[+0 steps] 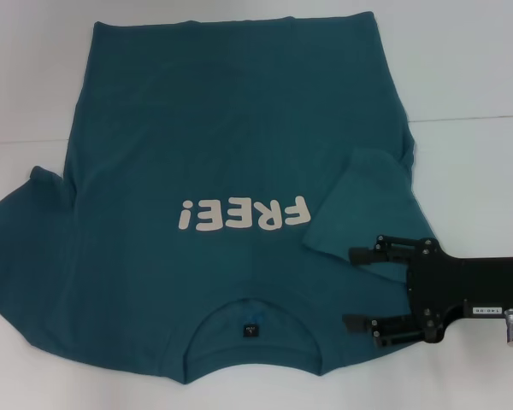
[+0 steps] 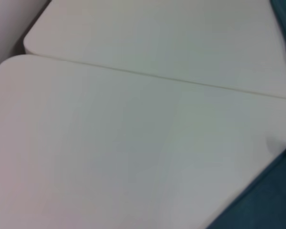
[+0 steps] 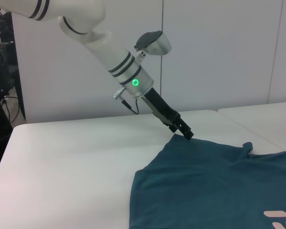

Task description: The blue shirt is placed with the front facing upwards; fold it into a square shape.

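Observation:
The blue shirt [image 1: 214, 145] lies flat on the white table, front up, with the white "FREE!" lettering [image 1: 244, 214] and the collar [image 1: 252, 320] on the near side. Its right sleeve [image 1: 363, 201] is folded inward over the body. My right gripper [image 1: 349, 289] is open at the shirt's right shoulder, just near of that folded sleeve, with nothing between its fingers. My left gripper [image 3: 185, 133] is out of the head view. In the right wrist view its tip sits at the corner of the left sleeve [image 3: 181, 143], which lies flat. The left wrist view catches only a strip of the shirt [image 2: 267, 200].
The shirt rests on two white tables [image 1: 479, 77] pushed together, with a seam [image 2: 157, 76] between them. Bare tabletop lies to the right of the shirt and beyond the left sleeve [image 3: 66, 162]. A white wall stands behind the tables.

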Controlling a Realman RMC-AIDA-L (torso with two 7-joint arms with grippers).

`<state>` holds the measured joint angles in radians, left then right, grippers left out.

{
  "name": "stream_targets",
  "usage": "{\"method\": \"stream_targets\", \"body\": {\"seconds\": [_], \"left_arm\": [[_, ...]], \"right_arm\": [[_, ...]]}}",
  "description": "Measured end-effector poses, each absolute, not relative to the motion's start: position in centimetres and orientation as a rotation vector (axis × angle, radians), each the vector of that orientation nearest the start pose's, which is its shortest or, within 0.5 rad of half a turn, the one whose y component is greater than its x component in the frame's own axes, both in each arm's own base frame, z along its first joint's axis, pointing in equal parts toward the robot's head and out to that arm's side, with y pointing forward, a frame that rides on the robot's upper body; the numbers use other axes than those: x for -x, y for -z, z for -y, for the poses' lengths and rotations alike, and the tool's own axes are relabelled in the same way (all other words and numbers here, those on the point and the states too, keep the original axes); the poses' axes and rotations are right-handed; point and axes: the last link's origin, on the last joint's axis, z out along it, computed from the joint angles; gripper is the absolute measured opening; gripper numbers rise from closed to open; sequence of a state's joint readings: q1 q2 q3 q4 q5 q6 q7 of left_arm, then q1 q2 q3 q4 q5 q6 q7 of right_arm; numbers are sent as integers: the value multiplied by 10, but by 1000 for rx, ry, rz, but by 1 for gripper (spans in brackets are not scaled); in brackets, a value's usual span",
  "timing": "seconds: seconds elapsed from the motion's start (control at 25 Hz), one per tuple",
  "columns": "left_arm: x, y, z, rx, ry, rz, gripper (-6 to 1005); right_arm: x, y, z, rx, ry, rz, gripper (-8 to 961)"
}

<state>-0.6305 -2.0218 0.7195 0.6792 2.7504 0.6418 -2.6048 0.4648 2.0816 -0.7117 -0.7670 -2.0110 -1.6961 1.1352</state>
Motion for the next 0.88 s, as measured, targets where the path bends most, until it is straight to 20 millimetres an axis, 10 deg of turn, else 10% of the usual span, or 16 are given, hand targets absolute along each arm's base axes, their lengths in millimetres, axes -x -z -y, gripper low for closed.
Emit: {"method": "stream_targets", "body": {"seconds": [0.88], "left_arm": [[368, -62, -414, 1599, 31, 1400, 860]], "right_arm": [[-264, -12, -309, 2804, -644, -197, 921]]}}
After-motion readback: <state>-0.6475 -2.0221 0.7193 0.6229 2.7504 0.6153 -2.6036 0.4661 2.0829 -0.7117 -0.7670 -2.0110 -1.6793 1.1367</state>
